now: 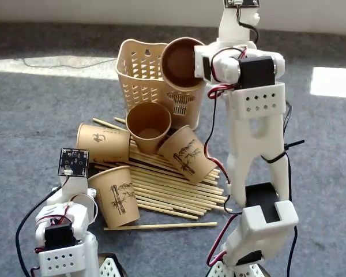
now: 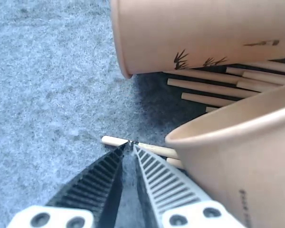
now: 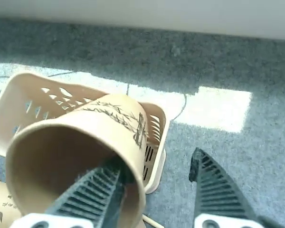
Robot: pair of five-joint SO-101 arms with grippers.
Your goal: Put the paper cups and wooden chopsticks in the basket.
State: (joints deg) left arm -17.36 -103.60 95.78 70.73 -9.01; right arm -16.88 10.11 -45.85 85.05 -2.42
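A beige slotted basket (image 1: pixel 139 78) stands at the back of the carpet. My right gripper (image 1: pixel 199 61) is at a paper cup (image 1: pixel 181 62) on its side above the basket's rim. In the right wrist view one finger (image 3: pixel 97 192) is inside this cup (image 3: pixel 85 137), the other stands wide apart, so the gripper (image 3: pixel 156 159) is open over the basket (image 3: pixel 28 104). Several more cups (image 1: pixel 149 124) lie on a pile of wooden chopsticks (image 1: pixel 173 187). My left gripper (image 2: pixel 130 145) sits low between two lying cups (image 2: pixel 204 33), its tips shut on nothing.
One loose chopstick (image 1: pixel 161 226) lies apart at the front of the pile. A cable (image 1: pixel 57 62) runs over the carpet behind the basket. Grey carpet lies open to the left, and the right arm's tall body (image 1: pixel 256 133) stands beside the pile.
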